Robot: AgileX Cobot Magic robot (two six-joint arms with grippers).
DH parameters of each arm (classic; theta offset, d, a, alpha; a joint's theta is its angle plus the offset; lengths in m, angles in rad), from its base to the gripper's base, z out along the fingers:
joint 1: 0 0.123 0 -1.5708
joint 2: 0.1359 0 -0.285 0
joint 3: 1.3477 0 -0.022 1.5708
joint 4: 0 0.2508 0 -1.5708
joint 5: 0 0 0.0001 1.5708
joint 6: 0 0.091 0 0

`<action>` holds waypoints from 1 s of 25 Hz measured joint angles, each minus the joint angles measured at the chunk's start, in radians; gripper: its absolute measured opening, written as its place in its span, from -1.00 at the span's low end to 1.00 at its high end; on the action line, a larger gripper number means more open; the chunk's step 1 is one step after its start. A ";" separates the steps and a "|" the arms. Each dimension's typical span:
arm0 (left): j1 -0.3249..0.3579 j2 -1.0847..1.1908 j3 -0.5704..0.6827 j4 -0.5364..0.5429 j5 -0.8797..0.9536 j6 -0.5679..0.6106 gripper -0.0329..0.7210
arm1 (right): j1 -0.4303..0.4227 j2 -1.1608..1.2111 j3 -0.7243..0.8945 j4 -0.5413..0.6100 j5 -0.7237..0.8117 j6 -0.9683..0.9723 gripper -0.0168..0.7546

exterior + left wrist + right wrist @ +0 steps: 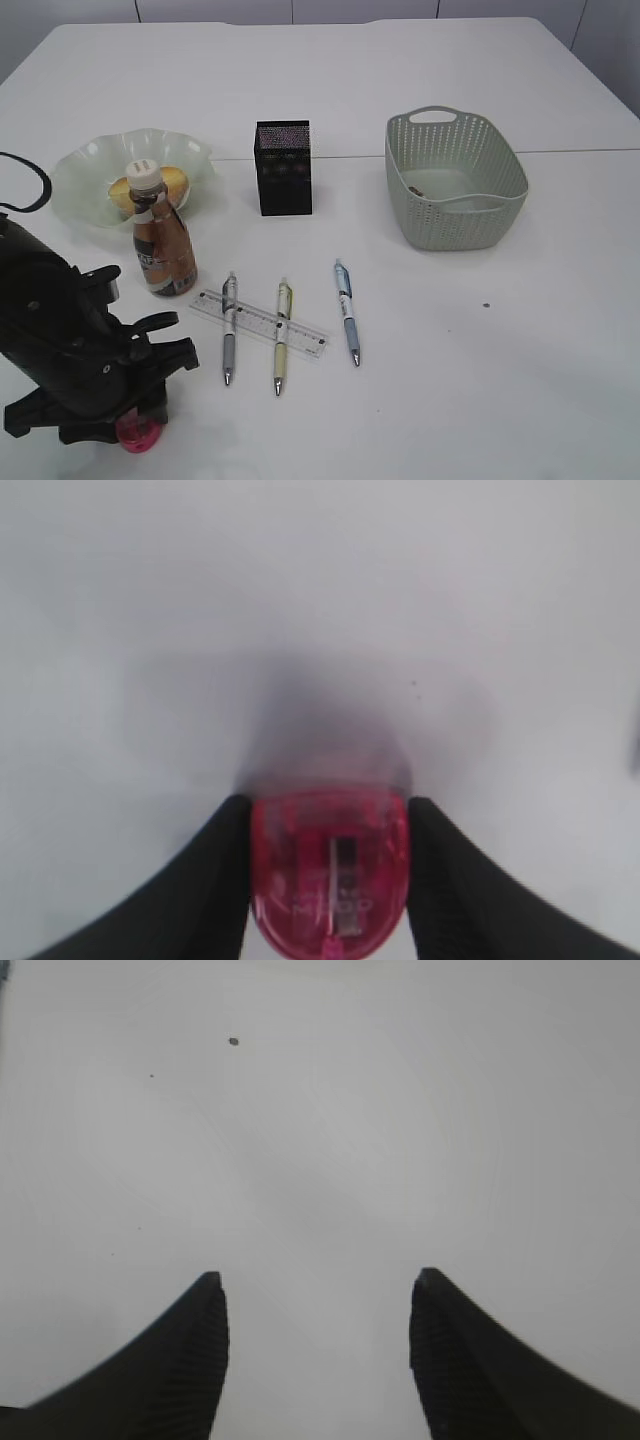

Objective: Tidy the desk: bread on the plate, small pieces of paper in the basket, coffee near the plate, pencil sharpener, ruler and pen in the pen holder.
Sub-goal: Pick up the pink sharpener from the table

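Note:
A pink translucent pencil sharpener (330,872) lies on the desk (480,380) at the front left, and my left gripper (329,802) is shut on it, a black finger against each side. It shows under the left arm (137,437) in the exterior view. The bread (172,183) lies on the green plate (90,170), with the coffee (163,245) upright in front of it. The ruler (258,322) lies under two pens (229,328) (282,336); a third pen (347,312) lies beside them. The pen holder (284,167) stands behind them. A paper scrap (413,189) lies in the basket (455,180). My right gripper (315,1280) hangs open over bare desk.
The left arm's black body (70,340) fills the front left corner, close to the coffee bottle. A seam runs across the desk behind the pen holder. A small dark speck (486,305) lies in front of the basket.

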 joint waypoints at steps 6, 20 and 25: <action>0.000 0.000 0.000 0.000 0.002 0.000 -0.07 | 0.000 0.000 0.000 -0.012 0.000 0.000 0.15; 0.000 0.000 -0.006 0.000 0.010 0.182 -0.07 | 0.000 0.000 0.000 -0.029 0.000 0.000 0.15; 0.000 -0.038 -0.014 0.002 0.058 0.439 -0.07 | 0.000 0.000 0.000 -0.044 0.000 0.000 0.15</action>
